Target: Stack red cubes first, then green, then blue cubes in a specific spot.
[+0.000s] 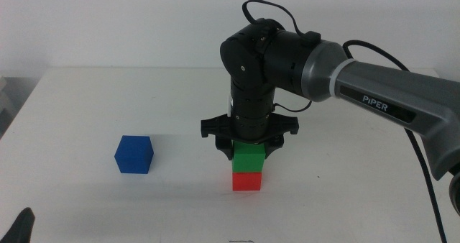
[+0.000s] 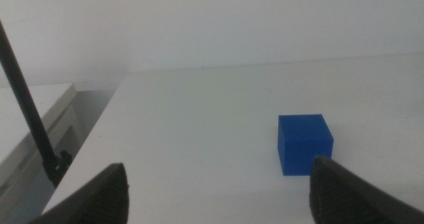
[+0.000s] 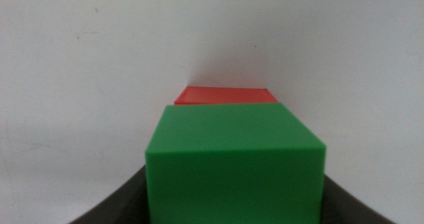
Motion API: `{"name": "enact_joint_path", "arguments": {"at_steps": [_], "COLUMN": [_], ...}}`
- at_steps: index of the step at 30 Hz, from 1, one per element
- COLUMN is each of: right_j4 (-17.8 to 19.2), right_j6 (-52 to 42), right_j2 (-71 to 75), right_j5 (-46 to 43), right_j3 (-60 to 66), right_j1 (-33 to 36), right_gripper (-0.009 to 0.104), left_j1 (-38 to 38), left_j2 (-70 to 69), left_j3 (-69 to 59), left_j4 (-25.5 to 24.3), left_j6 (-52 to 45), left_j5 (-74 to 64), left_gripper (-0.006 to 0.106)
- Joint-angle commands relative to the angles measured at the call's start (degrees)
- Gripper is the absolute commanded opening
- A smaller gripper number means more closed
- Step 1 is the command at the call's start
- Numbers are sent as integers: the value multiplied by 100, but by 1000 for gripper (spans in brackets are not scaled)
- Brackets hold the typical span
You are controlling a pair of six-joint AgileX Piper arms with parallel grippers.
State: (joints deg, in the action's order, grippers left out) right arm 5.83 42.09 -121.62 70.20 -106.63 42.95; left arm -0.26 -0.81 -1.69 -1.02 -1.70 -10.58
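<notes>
Right gripper (image 1: pixel 251 144) clamps the green cube (image 1: pixel 249 158) atop the red cube (image 1: pixel 247 180), mid-desk; square the edges before letting go. Blue cube (image 1: pixel 134 154) waits well apart, left gripper (image 2: pixel 215 191) open near it.

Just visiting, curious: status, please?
Right gripper around green cube, atop red cube. Left gripper open, waiting near blue cube. Nothing in the way.

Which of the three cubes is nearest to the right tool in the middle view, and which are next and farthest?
1. Green cube: between the jaws of the right tool, on top of the stack.
2. Red cube: directly under the green one, on the table.
3. Blue cube: alone, far off to the left side.
</notes>
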Motion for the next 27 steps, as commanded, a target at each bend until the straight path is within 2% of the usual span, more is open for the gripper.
{"name": "enact_joint_path", "arguments": {"at_steps": [1, 5, 9, 13, 16, 18, 23, 27], "right_j4": [130, 168, 200, 342, 769, 913, 705, 326], "right_j6": [-2, -2, -120, -403, -749, -1189, -2566, -3472], "right_j2": [355, 355, 450, 1115, 1759, 2163, 3366, 4881], "right_j5": [411, 377, 434, 388, 390, 412, 273, -697], "right_j3": [-188, -188, -201, -201, -201, -201, 161, 1557], "right_j1": [1, -34, -45, -45, -45, -83, -329, -623], "right_gripper": [56, 78, 89, 91, 91, 91, 90, 90], "left_j1": [-24, -24, -24, -24, -24, -24, -24, -24], "left_j2": [-74, -74, -74, -74, -74, -74, -74, -74], "left_j3": [16, 16, 16, 16, 16, 16, 16, 16], "left_j4": [21, 21, 21, 21, 21, 21, 21, 21], "left_j6": [1, 1, 1, 1, 1, 1, 1, 1], "left_j5": [453, 453, 453, 453, 453, 453, 453, 453], "left_gripper": [94, 94, 94, 94, 94, 94, 94, 94]}}
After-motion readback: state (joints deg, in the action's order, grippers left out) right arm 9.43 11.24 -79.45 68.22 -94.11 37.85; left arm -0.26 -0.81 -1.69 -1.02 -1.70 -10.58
